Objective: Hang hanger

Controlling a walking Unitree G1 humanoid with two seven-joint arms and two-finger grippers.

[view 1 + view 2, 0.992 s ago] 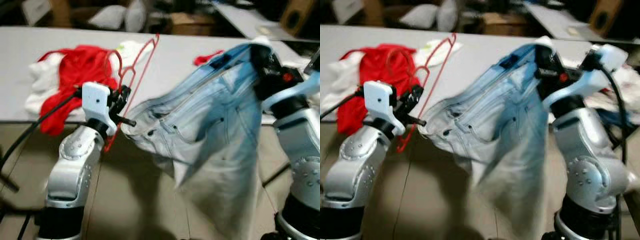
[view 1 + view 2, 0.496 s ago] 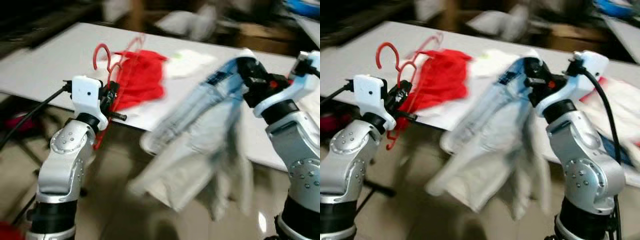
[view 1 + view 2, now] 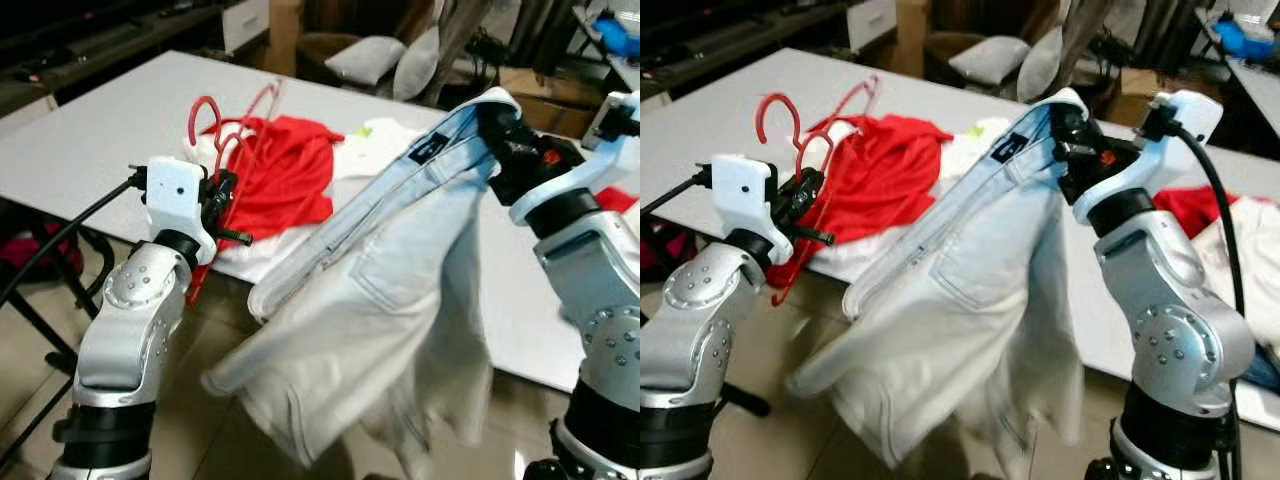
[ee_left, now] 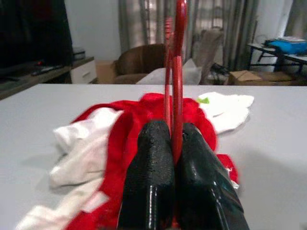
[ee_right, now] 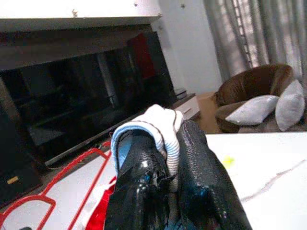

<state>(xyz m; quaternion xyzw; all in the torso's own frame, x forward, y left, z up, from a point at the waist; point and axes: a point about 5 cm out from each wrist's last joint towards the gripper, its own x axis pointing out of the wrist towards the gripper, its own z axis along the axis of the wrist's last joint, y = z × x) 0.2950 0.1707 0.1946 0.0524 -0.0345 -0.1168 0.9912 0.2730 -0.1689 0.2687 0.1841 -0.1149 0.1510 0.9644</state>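
Note:
My left gripper point(image 3: 222, 192) is shut on a red wire hanger point(image 3: 232, 130), which stands up from the fingers over the table's near edge; the left wrist view shows the red hanger point(image 4: 175, 72) pinched between the two black fingers point(image 4: 151, 167). My right gripper point(image 3: 1070, 135) is shut on the waistband of a pair of pale blue jeans point(image 3: 960, 300), which hang down in front of the table between my arms. In the right wrist view the waistband point(image 5: 158, 127) sits clamped between the fingers.
A white table point(image 3: 80, 130) stretches ahead with a heap of red and white clothes point(image 3: 285, 170) on it. More clothes point(image 3: 1230, 230) lie at its right end. A brown armchair with cushions point(image 3: 375, 55) and a cardboard box point(image 3: 1135, 85) stand beyond.
The camera has swung, so the scene has shifted and sharpened. The jeans have swung and now hang lower and wider. Both grippers keep their hold.

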